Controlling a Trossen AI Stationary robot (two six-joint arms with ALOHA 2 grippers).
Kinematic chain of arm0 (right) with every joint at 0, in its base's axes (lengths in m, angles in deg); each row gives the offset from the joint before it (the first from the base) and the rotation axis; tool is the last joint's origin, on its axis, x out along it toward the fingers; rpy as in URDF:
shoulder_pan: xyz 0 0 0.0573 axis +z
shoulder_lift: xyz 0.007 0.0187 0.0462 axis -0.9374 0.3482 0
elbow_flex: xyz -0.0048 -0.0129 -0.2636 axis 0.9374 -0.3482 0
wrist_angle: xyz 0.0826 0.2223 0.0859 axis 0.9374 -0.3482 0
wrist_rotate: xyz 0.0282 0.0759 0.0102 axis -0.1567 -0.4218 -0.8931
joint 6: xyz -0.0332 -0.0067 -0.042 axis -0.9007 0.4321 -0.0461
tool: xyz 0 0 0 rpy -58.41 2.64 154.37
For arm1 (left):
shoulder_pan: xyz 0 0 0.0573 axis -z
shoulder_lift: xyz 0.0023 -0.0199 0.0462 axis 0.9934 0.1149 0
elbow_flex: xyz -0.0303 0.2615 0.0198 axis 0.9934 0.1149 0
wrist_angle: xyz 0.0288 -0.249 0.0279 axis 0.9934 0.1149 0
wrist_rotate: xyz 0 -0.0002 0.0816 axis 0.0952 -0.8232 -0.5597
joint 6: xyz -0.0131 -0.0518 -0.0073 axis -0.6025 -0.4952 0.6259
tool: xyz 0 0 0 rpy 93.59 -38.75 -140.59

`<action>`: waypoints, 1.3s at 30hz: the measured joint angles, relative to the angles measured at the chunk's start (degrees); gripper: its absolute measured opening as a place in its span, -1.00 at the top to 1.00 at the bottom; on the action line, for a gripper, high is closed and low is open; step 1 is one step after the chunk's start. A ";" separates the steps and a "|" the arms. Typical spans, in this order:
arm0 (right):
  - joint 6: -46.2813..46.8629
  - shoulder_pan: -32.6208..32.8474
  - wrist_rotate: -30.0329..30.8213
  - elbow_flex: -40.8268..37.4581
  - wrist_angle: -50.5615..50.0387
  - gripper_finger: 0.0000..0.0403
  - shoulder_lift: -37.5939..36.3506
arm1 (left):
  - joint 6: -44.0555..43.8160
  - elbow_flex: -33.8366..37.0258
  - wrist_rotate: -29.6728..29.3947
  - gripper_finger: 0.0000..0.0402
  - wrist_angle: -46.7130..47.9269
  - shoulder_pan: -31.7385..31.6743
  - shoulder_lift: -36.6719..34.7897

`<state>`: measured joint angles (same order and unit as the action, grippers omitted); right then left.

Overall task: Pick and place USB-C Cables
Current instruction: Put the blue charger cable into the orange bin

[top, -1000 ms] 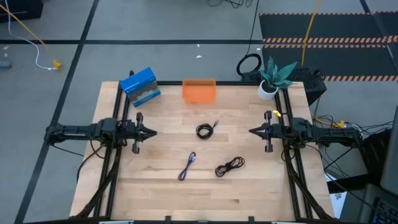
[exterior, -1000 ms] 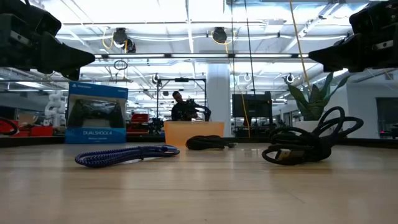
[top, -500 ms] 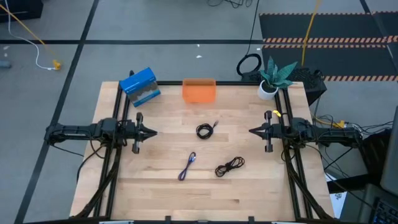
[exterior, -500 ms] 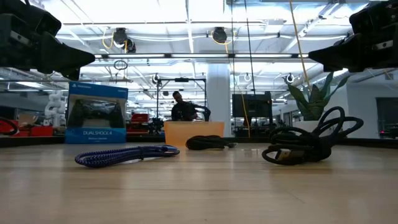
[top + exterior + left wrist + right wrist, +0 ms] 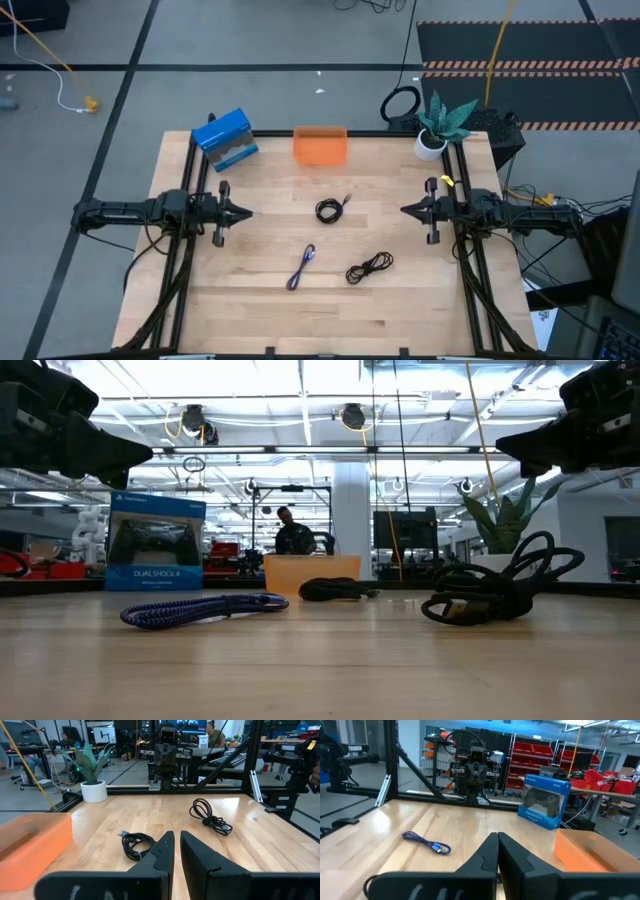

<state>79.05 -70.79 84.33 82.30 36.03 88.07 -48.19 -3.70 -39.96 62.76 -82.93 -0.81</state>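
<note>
Three small cables lie flat on the wooden table. The black round coil (image 5: 329,209) (image 5: 137,844) is at the middle, with the purple-blue cable (image 5: 302,267) (image 5: 426,842) (image 5: 200,609) nearer the front edge and the loose black tangle (image 5: 369,267) (image 5: 209,817) (image 5: 495,590) to its right. My left gripper (image 5: 248,212) (image 5: 177,846) hovers at the table's left side, shut, pointing right. My right gripper (image 5: 404,211) (image 5: 498,845) hovers at the right side, shut, pointing left. Both are above the table, far from the cables.
An orange bin (image 5: 320,145) stands at the far edge, a blue controller box (image 5: 226,139) to its left, and a potted plant (image 5: 440,123) at the far right corner. Bare wood lies between the arms and around the cables. A person (image 5: 290,532) is in the room behind.
</note>
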 joint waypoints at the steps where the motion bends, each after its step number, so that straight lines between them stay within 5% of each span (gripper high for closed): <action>1: 0.70 0.00 -0.01 0.49 -0.04 1.00 0.01 | 0.00 0.00 0.00 0.82 0.00 0.00 -0.01; 12: 1.27 0.00 -0.09 13.80 -6.76 1.00 4.35 | -0.01 -0.01 0.00 0.82 -0.02 0.00 -0.01; 39: 2.33 0.01 -0.24 64.11 -29.70 1.00 33.95 | -0.01 0.00 0.00 0.82 -0.10 0.00 0.00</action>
<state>81.38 -70.78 84.09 146.41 6.32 122.02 -48.20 -3.70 -39.96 62.65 -82.93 -0.81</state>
